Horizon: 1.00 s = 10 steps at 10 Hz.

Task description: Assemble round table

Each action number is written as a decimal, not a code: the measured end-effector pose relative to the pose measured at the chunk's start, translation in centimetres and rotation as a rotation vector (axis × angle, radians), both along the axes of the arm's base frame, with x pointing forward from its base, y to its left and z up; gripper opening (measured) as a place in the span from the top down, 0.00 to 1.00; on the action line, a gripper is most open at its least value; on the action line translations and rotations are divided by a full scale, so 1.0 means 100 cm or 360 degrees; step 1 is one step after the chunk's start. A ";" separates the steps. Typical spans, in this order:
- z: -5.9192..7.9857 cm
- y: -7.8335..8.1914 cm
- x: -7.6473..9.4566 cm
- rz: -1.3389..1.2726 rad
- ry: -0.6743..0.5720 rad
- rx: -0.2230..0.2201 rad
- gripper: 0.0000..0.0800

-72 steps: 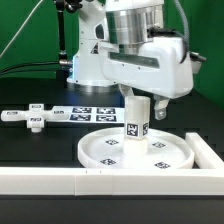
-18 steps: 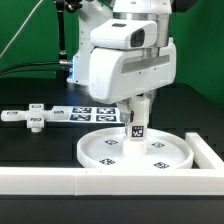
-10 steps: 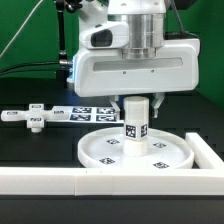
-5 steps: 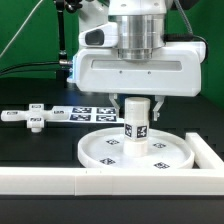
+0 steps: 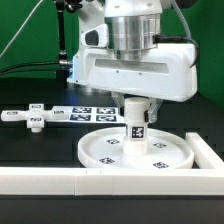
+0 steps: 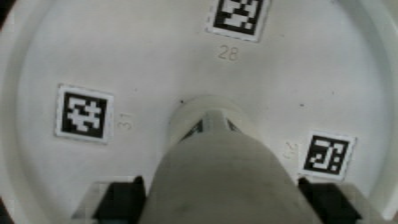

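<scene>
The post (image 5: 136, 126) is seen as 1 short white cylinder with black-and-white square tags (image 5: 135, 130) on its side. It is held upright over the middle of the round disc (image 5: 100, 152), with its long axis vertical. Its lower end touches the disc's floor. In the wrist view the post (image 6: 215, 150) is looked down along its length, and its far end is seen at the disc's centre.

The disc is white and wide, and it is laid flat with its raised rim turned upward. 3 tags are shown on its floor in the wrist view, spread around the post.

The gripper (image 5: 136, 106) is brought down from above and is clamped on the upper part of the post. Its 2 fingers (image 6: 121, 198) are pressed against opposite sides of the cylinder.

The disc is set on the black table (image 5: 40, 150), toward the exterior view's right, just beside the corner formed by the long white border wall (image 5: 60, 182). The marker board (image 5: 92, 114) is laid flat behind the disc. The cross-shaped foot piece (image 5: 34, 119) is laid flat at the exterior view's left, just beside the marker board and well apart from the disc.
</scene>
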<state>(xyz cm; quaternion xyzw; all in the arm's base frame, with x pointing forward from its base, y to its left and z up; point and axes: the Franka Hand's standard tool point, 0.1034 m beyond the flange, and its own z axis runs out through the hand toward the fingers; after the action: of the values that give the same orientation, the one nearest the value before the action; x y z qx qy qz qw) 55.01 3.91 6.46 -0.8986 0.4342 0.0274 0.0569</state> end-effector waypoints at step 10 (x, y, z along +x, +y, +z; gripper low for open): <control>0.000 0.001 0.002 -0.0508 0.0057 0.0122 0.27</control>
<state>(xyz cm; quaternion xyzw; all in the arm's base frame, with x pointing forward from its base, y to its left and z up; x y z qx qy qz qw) 55.23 4.02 6.47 -0.8148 0.5710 0.0505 0.0871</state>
